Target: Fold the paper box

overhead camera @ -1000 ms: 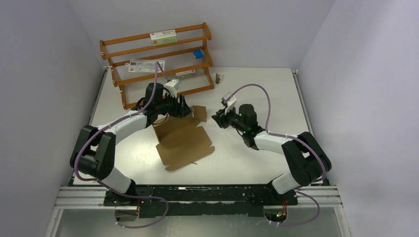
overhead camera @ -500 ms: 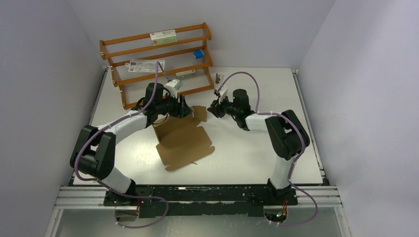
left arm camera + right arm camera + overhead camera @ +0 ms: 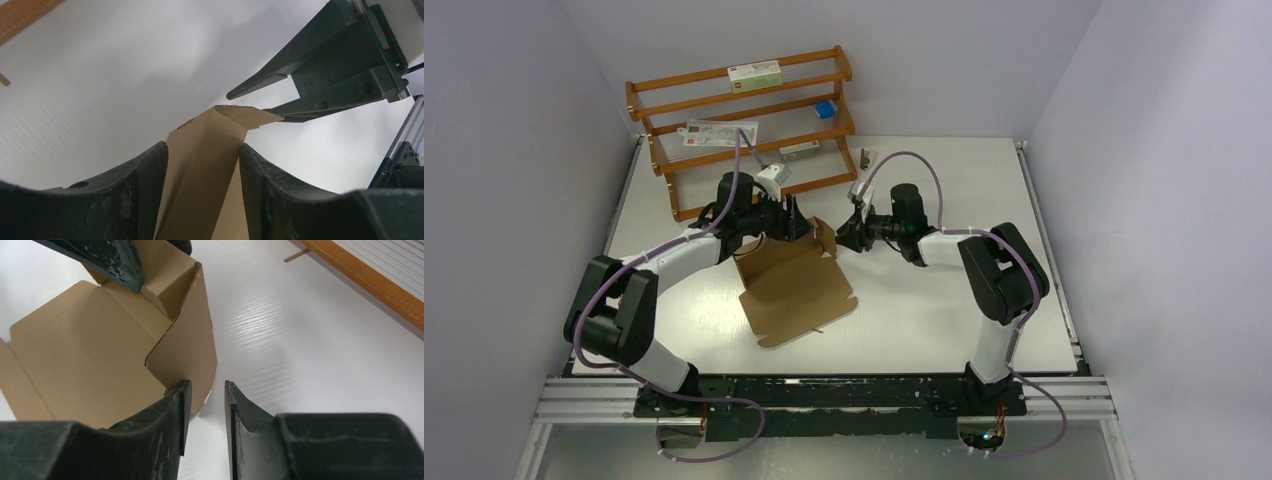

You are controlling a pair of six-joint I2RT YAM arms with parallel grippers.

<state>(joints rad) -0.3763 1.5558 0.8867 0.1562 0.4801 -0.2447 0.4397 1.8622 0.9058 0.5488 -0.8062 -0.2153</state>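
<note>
Right hand now closer, beside paper box

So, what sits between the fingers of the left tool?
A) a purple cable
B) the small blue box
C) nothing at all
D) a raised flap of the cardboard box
D: the left wrist view shows a brown flap of the cardboard box standing up inside the left tool.
</note>
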